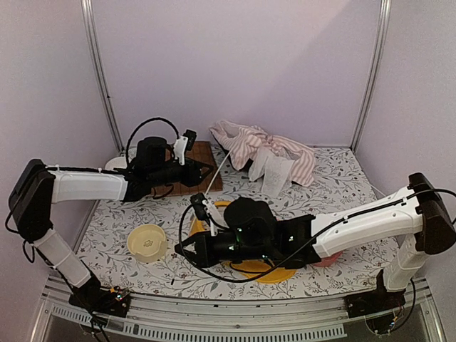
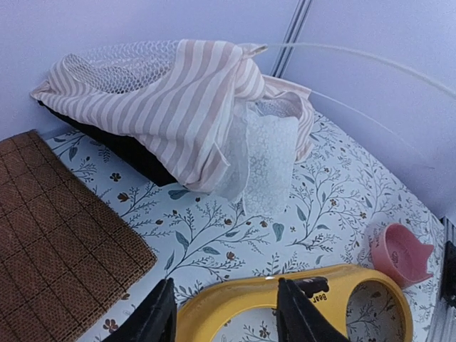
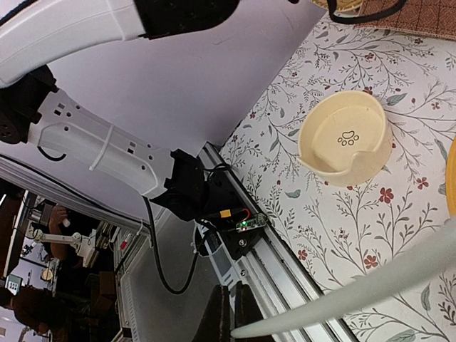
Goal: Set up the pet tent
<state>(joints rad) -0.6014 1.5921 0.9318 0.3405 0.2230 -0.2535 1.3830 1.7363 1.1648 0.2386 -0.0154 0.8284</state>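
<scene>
The pet tent (image 1: 265, 152) lies collapsed at the back of the table, a heap of pink-and-white striped fabric with lace curtains. It fills the top of the left wrist view (image 2: 178, 100). A thin white pole (image 1: 218, 173) runs from it toward the front. My left gripper (image 1: 205, 169) is open and empty, hovering over the brown mat's edge; in its own view (image 2: 222, 281) the jaws stand wide apart. My right gripper (image 1: 184, 251) reaches left across the front. In its own view (image 3: 232, 286) the fingers are shut on the end of a white pole (image 3: 342, 292).
A brown quilted mat (image 1: 206, 153) lies at the back left, also in the left wrist view (image 2: 57, 235). A cream bowl (image 1: 147, 242) sits front left. A yellow feeder stand (image 1: 267, 271) lies under my right arm. A pink bowl (image 2: 399, 249) is at the right.
</scene>
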